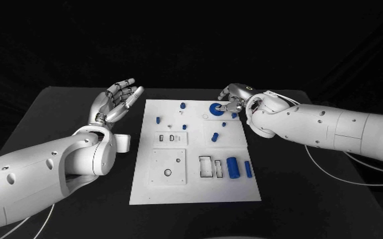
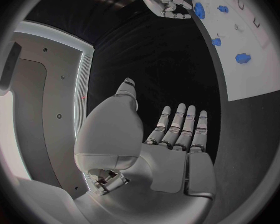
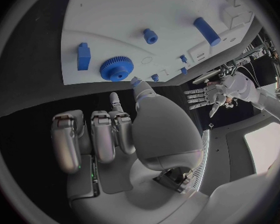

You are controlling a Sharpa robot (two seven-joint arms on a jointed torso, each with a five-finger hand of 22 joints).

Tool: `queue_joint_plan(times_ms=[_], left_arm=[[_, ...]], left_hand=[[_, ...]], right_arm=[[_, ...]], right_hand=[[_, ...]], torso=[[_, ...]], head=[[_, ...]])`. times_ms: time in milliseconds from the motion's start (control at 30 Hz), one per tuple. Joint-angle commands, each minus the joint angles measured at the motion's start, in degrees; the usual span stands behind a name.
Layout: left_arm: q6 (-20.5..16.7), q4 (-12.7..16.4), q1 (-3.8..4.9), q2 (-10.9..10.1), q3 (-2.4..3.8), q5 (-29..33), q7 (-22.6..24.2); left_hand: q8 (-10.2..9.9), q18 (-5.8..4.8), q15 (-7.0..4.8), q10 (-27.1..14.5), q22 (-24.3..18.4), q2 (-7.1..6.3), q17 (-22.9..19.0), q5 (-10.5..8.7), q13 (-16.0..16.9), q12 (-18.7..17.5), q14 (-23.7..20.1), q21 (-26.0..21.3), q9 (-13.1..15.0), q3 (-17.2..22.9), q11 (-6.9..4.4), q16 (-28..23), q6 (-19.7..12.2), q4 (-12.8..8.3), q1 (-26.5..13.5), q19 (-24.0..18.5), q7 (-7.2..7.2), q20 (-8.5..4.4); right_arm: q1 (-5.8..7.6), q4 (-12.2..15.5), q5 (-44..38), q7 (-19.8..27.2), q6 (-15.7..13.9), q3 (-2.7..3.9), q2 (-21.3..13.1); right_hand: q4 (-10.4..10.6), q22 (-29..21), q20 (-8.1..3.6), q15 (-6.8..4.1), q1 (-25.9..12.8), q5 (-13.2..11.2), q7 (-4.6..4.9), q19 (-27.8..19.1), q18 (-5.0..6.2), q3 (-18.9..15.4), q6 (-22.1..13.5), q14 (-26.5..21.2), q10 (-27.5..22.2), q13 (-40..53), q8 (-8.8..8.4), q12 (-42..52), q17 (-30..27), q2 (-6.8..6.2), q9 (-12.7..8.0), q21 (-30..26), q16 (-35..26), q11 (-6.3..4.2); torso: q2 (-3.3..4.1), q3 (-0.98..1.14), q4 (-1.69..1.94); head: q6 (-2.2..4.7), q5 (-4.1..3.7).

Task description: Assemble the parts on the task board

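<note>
The head view looks obliquely down from above the near edge of the black table, taking in the whole task board. The left wrist view sits close behind the left hand, facing across the dark table toward the board's far part. The right wrist view sits behind the right hand, near the board. All three share the blue gear.

Black table fills the scene, far edge straight; black backdrop behind it, plain and dark; no detail readable beyond; light is dim and even, surface matte with no glare.
</note>
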Motion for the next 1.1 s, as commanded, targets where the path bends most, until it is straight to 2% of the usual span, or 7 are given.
queue_joint_plan(times_ms=[33,167,300,633,867,1100], left_arm=[[0.88,0.20,0.02,-0.02,0.03,-0.25,0.61],[0.83,0.25,0.02,-0.17,0.03,-0.26,0.60],[0.77,0.26,0.02,-0.24,0.03,-0.26,0.58],[0.73,0.39,0.02,-0.35,0.03,-0.26,0.51],[0.74,0.46,0.02,-0.47,0.03,-0.26,0.39],[0.72,0.49,0.02,-0.45,0.04,-0.26,0.42]], left_hand=[[0.33,0.94,-0.14,-0.10,-0.05,0.38,-0.06,-0.37,-0.09,0.20,-0.44,-0.32,-0.05,0.24,0.02,0.32,-0.23,-0.02,0.01,-0.47,8.65,0.05],[0.34,0.94,-0.13,-0.10,-0.05,0.43,-0.06,-0.38,-0.09,0.21,-0.45,-0.31,-0.06,0.26,0.02,0.33,-0.23,-0.02,0.00,-0.48,8.65,0.06],[0.36,0.94,-0.13,-0.11,-0.05,0.53,-0.06,-0.41,-0.09,0.23,-0.47,-0.30,-0.08,0.32,0.02,0.34,-0.24,-0.02,-0.01,-0.49,8.65,0.06],[0.36,0.94,-0.13,-0.11,-0.05,0.53,-0.06,-0.41,-0.09,0.23,-0.47,-0.30,-0.08,0.32,0.02,0.34,-0.24,-0.02,-0.01,-0.49,8.65,0.06],[0.45,0.94,-0.12,-0.09,-0.04,0.58,-0.05,-0.42,-0.08,0.25,-0.47,-0.26,-0.08,0.35,0.02,0.37,-0.18,-0.03,-0.02,-0.44,8.65,0.07],[0.45,0.94,-0.12,-0.09,-0.04,0.58,-0.05,-0.42,-0.08,0.25,-0.47,-0.26,-0.08,0.35,0.02,0.37,-0.18,-0.03,-0.02,-0.44,8.65,0.07]], right_arm=[[-0.05,-0.36,-2.41,-2.26,3.05,0.00,0.37],[-0.08,-0.81,-2.62,-2.91,4.26,0.00,0.85],[-0.12,-1.26,-2.92,-3.57,5.17,0.00,1.35],[-0.28,-1.98,-4.00,-5.37,6.85,0.00,2.25],[-0.33,-2.15,-4.12,-6.09,7.21,0.01,2.52],[-0.34,-2.02,-4.14,-6.27,7.40,0.01,2.63]], right_hand=[[-0.04,15.05,0.34,0.40,0.19,-0.45,-0.04,6.00,-0.82,0.35,0.50,6.18,6.01,15.08,0.12,0.16,15.09,-0.52,0.17,0.25,0.23,0.27],[0.01,15.05,0.36,0.41,-0.03,-0.74,-0.04,6.00,-0.82,0.48,0.57,6.18,6.01,15.08,0.16,0.16,15.09,-0.63,0.29,0.25,0.23,0.24],[-0.05,15.05,0.37,0.41,-0.02,-1.00,-0.06,6.00,-0.82,0.71,0.64,6.18,6.01,15.08,0.20,0.16,15.09,-0.62,0.39,0.25,0.23,0.24],[-0.50,15.05,0.32,0.31,0.37,-1.65,-0.22,6.00,-0.82,1.67,1.15,6.18,6.01,15.08,0.36,0.16,15.09,-0.50,0.81,0.25,0.23,0.13],[-0.69,15.05,0.32,0.35,0.26,-2.39,-0.06,6.00,-0.82,2.32,0.25,6.18,6.01,15.08,-0.40,0.16,15.09,-0.43,0.84,0.25,0.23,0.16],[-0.77,15.05,0.33,0.37,0.28,-2.66,-0.05,6.00,-0.82,2.66,0.37,6.18,6.01,15.08,-0.46,0.16,15.09,-0.19,0.93,0.25,0.23,0.21]], torso=[[0.03,-0.04,0.03],[0.03,-0.04,-0.06],[0.02,-0.07,-0.06],[0.04,-0.04,-0.07],[0.09,-0.02,-0.11],[0.07,-0.06,-0.08]], head=[[-0.25,0.05],[-0.30,0.34],[-0.13,0.33],[-0.31,0.54],[-0.27,0.75],[-0.30,0.83]])
